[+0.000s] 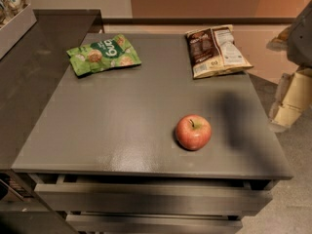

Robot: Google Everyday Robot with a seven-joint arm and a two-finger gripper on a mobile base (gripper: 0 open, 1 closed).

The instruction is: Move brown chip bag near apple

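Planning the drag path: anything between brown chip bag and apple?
Bare tabletop only, per camera view, between brown chip bag and apple. Pincer hangs beyond its right edge.

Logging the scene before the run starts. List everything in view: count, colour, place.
table: one, grey, centre of view, drawers under its front edge
brown chip bag: one, dark brown and cream, table's far right corner
green snack bag: one, green, far left part of the table
apple: one, red, toward the table's front, right of centre
counter: one, dark, left of the table
arm: one, grey, upper right edge of view
hand: one, cream, right edge of view, off the table
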